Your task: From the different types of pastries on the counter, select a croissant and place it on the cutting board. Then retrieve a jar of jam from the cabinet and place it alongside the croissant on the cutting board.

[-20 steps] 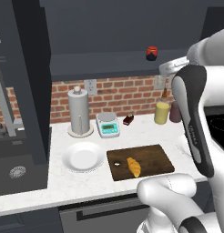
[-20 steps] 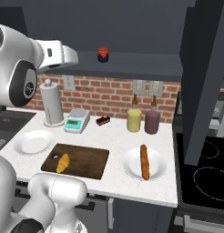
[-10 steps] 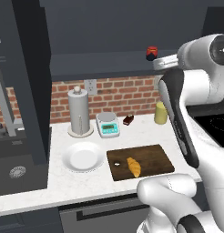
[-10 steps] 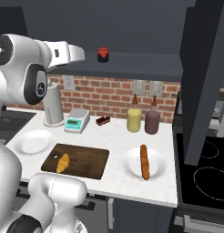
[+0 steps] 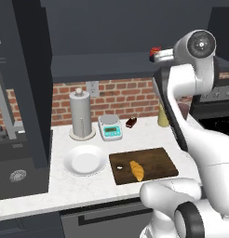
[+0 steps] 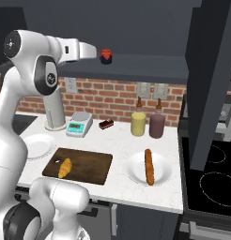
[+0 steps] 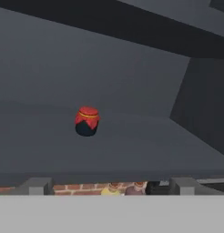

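On the cabinet (image 6: 150,63) shelf, the jar of jam (image 7: 87,121) stands upright and alone, well back from the front edge, with bare dark shelf on every side of it. Seen from the hand, it is a squat dark body under a red cloth-like lid with a thin yellow band; the gripper (image 7: 112,186) shows two finger tips set wide apart, open and holding nothing, short of the shelf's front edge. From the right base, the jar sits just beyond the gripper's tip at shelf height, apart from it, a gap the left base view mostly hides behind the arm. Down on the counter (image 6: 118,176), the croissant (image 6: 65,167) lies golden and tapered on the cutting board (image 6: 89,164), near its left short end beside the pale hole, the board's right half bare. A long brown stick of bread (image 6: 148,166) rests on a white plate (image 6: 136,168) just right of the board.
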